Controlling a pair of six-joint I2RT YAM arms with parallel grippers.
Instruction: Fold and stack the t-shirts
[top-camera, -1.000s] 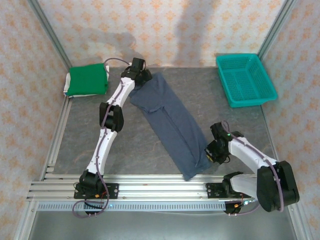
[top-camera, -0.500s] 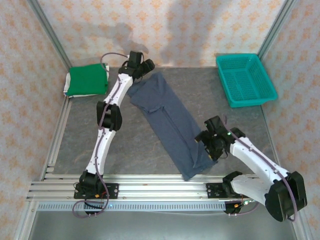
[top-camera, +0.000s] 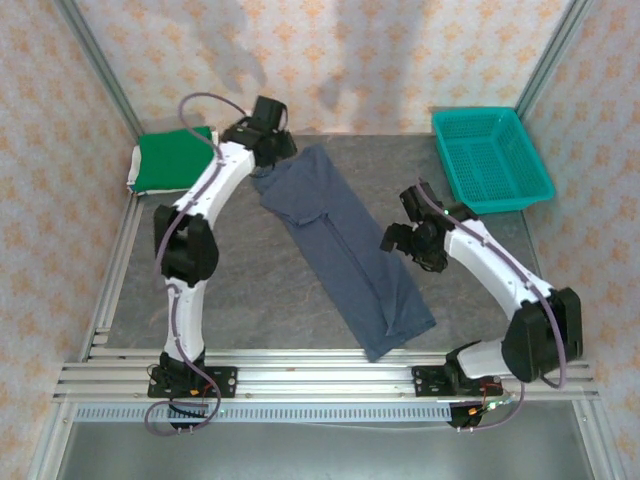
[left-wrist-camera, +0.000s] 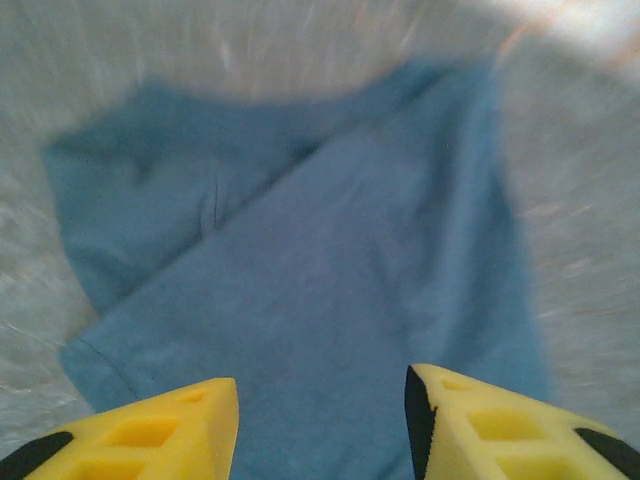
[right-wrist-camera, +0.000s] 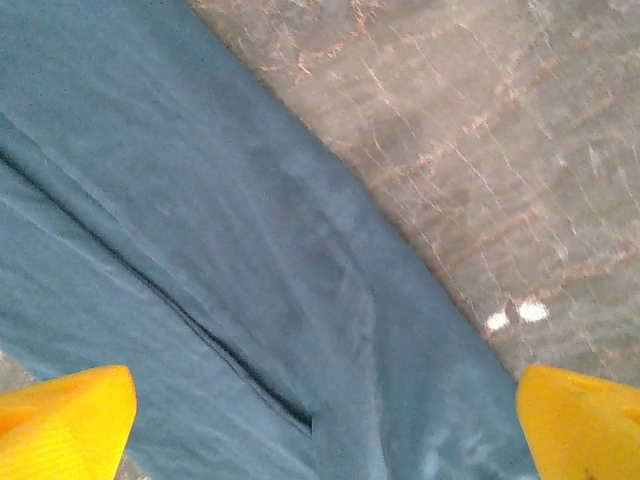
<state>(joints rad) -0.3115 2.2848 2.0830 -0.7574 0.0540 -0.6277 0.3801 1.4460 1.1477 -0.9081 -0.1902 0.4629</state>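
A slate-blue t-shirt (top-camera: 340, 245), folded into a long strip, lies diagonally across the table. Its sleeve end (left-wrist-camera: 300, 250) is at the far left. My left gripper (top-camera: 275, 150) hovers over that far end, its yellow fingers (left-wrist-camera: 160, 430) apart with nothing between them; the view is blurred. My right gripper (top-camera: 400, 240) hangs open over the strip's right edge (right-wrist-camera: 300, 280), with its fingertips (right-wrist-camera: 70, 410) wide apart and nothing held. A folded green t-shirt (top-camera: 175, 160) rests on a white one (top-camera: 133, 178) at the far left corner.
A teal mesh basket (top-camera: 490, 160) stands at the far right. Bare grey tabletop (top-camera: 480, 230) lies between it and the shirt, and more on the left (top-camera: 160, 290). Metal frame rails (top-camera: 300, 370) run along the near edge.
My right gripper opened, left the shirt's near corner and moved up to the middle of its right edge. My left arm lifted and swung its elbow left, the gripper staying by the far end.
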